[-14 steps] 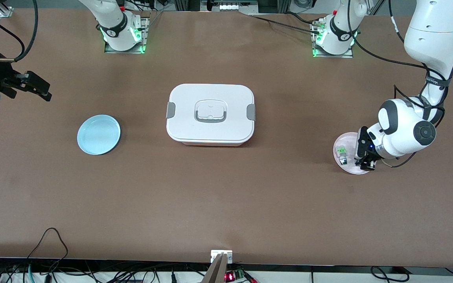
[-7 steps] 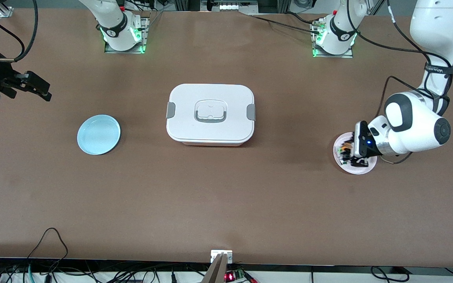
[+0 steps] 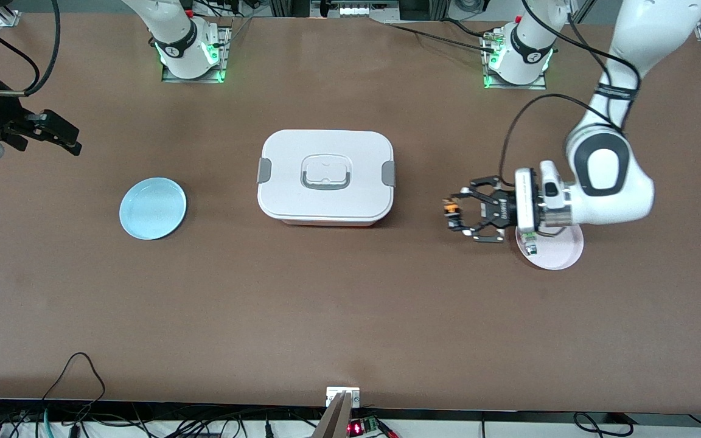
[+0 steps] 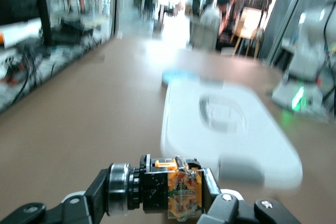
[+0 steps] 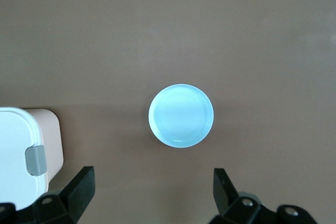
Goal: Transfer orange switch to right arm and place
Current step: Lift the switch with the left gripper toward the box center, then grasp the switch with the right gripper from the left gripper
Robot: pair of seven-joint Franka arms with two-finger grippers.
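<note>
My left gripper (image 3: 453, 213) is shut on the orange switch (image 3: 449, 208) and holds it above the table, between the white box and the pink plate. In the left wrist view the switch (image 4: 169, 190) lies crosswise between the fingers of this gripper (image 4: 157, 195), with its black body, silver ring and orange-tan block showing. My right gripper (image 3: 58, 135) hangs open and empty over the right arm's end of the table. In the right wrist view its fingers (image 5: 79, 187) stand wide apart around the gripper's middle (image 5: 152, 192).
A closed white lunch box (image 3: 326, 176) stands mid-table, also in the left wrist view (image 4: 226, 129). A light blue plate (image 3: 153, 208) lies toward the right arm's end, also below my right gripper (image 5: 181, 115). A pink plate (image 3: 560, 252) holds a green-and-white switch (image 3: 530, 248).
My left gripper rose from the pink plate with the orange switch, turned level and moved toward the white box. The right arm has not moved.
</note>
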